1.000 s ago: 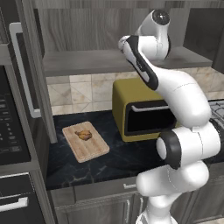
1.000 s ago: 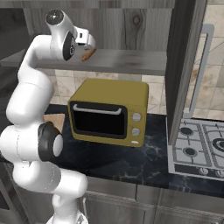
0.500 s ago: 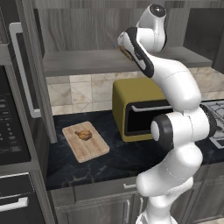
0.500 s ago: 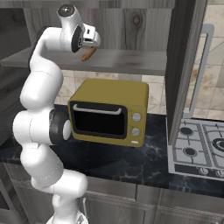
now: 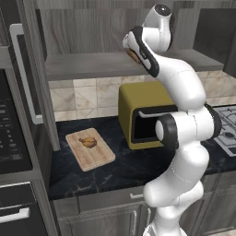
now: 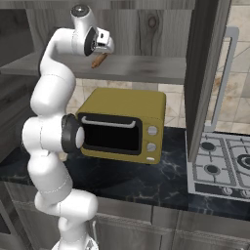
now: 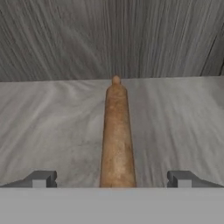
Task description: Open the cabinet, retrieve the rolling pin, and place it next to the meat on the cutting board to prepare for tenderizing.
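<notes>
The cabinet stands open, its dark door (image 5: pixel 37 69) swung to the left and its grey shelf (image 5: pixel 83 64) open in front. The light-wood rolling pin (image 7: pixel 116 135) lies on the shelf (image 7: pixel 52 127), pointing away from the hand. My gripper (image 7: pixel 113 179) is open, and its two fingertips (image 7: pixel 43 178) stand wide apart on either side of the pin's near end. From the right, the gripper (image 6: pixel 101 47) hangs just above the rolling pin (image 6: pixel 99 60). Down on the counter, the meat (image 5: pixel 88 142) sits on the cutting board (image 5: pixel 94 159).
A mustard-yellow toaster oven (image 6: pixel 122 124) stands on the dark counter under the shelf. The other cabinet door (image 6: pixel 207 73) hangs open on the right, above a gas stove (image 6: pixel 219 166). A black oven stack (image 5: pixel 9 138) fills the left side.
The arm has stretched upward and the hand has edged closer to the rolling pin on the shelf. The pin, board and meat have stayed put.
</notes>
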Controlling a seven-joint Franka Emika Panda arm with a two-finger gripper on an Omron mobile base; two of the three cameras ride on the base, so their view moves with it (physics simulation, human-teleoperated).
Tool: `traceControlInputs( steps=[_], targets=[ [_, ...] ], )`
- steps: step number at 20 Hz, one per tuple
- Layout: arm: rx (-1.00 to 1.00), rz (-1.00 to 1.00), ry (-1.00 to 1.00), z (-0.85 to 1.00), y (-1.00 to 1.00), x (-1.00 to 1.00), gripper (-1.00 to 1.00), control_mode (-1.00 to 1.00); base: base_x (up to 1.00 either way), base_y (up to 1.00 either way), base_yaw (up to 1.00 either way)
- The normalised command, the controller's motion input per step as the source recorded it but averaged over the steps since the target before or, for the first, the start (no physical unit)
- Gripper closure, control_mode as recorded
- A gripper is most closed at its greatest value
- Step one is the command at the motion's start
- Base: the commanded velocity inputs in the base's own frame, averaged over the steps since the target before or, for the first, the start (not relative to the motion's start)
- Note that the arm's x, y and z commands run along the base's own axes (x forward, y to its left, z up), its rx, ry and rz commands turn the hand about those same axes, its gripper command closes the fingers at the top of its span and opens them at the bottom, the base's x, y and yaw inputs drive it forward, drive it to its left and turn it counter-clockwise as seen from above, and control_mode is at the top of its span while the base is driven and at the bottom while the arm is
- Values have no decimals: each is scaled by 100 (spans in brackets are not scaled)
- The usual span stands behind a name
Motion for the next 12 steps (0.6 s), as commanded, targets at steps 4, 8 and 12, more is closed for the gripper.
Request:
traceControlInputs(
  steps=[4,8,12],
  targets=[
    [4,0,0,-43,0,3,-100,-100,0,0,0],
    [4,0,1,-53,0,1,-100,-100,0,0,0],
    [3,0,2,-56,0,0,100,-100,0,0,0]
  ],
)
